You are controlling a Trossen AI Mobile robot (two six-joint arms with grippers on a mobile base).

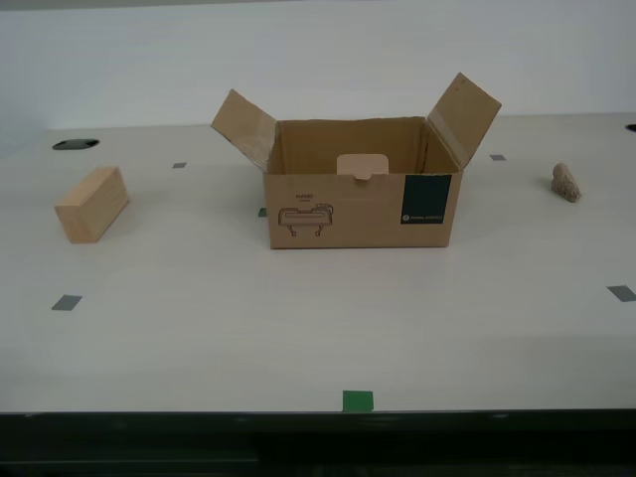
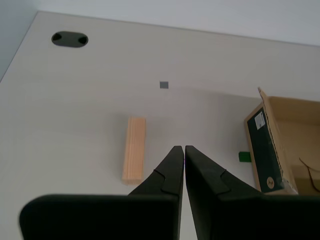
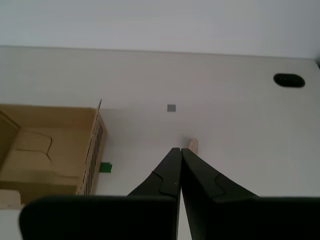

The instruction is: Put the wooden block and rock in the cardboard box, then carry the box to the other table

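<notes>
A pale tabletop (image 1: 318,328) is carrying the cardboard box (image 1: 363,199), open; the wooden block (image 1: 91,204) and rock (image 1: 565,183) are lying outside it. My first claw (image 3: 180,150) and second claw (image 2: 184,148) are hovering, jaws closed, empty.

Lab bench (image 1: 318,338), tape marks (image 1: 358,400), blank wall (image 1: 318,50)

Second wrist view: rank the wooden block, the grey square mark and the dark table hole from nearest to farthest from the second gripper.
From my second gripper, jaws closed:
1. The wooden block, lying on the table just beside the fingertips.
2. The grey square mark, farther out on the tabletop.
3. The dark table hole, near the table's far edge.
</notes>
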